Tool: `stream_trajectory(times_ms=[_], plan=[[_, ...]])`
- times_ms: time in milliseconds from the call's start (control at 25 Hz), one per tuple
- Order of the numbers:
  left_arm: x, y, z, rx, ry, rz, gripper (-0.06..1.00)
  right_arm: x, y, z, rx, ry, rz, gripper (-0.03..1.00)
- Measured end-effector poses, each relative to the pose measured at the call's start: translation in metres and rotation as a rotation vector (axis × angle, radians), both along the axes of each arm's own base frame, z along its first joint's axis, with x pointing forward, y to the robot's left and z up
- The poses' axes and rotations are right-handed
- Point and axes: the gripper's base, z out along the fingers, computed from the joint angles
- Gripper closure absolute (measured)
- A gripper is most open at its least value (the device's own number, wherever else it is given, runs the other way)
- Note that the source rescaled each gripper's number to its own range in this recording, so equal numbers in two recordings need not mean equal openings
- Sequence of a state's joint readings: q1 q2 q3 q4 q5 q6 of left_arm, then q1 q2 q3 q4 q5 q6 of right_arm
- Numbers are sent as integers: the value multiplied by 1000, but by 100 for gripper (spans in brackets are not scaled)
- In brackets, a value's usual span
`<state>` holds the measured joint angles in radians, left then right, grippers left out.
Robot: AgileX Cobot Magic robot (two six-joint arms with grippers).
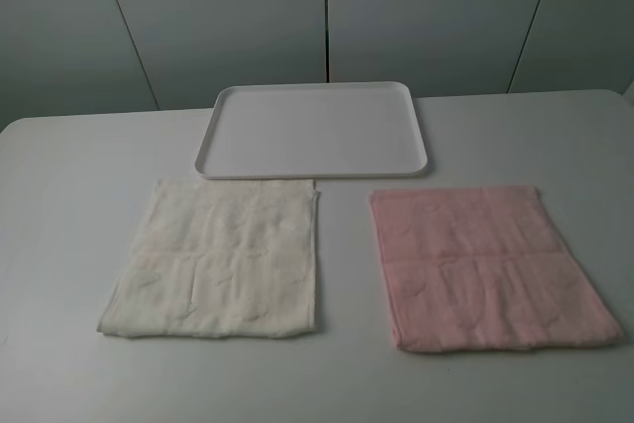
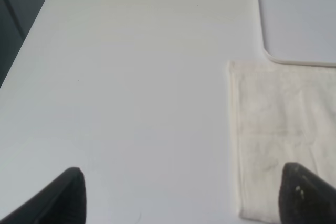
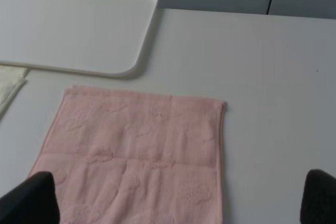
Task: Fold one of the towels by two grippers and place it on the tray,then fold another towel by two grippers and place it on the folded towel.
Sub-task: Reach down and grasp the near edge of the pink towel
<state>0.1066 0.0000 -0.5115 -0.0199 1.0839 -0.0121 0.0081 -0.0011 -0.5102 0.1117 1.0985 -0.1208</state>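
A cream towel (image 1: pixel 216 260) lies flat on the white table, left of centre. A pink towel (image 1: pixel 485 266) lies flat on the right. An empty white tray (image 1: pixel 312 129) sits behind them in the middle. Neither gripper shows in the exterior high view. In the left wrist view my left gripper (image 2: pixel 186 203) is open and empty above bare table, beside the cream towel (image 2: pixel 283 140), with the tray (image 2: pixel 299 19) beyond. In the right wrist view my right gripper (image 3: pixel 173 203) is open and empty above the pink towel (image 3: pixel 142 145), with the tray (image 3: pixel 73 24) beyond it.
The white table (image 1: pixel 69 175) has rounded far corners, and grey cabinet panels (image 1: pixel 228 17) stand behind it. A corner of the cream towel (image 3: pixel 10 82) shows in the right wrist view. A narrow strip of table separates the two towels.
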Motion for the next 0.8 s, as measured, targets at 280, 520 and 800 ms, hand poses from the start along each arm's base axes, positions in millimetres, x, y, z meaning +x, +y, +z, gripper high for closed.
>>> stream_trajectory(times_ms=[280, 520, 800], plan=[[0, 0, 0, 0, 0, 0, -1, 0, 0, 0, 0, 0, 0, -3], [0, 0, 0, 0, 0, 0, -1, 0, 0, 0, 0, 0, 0, -3], [0, 0, 0, 0, 0, 0, -1, 0, 0, 0, 0, 0, 0, -3]])
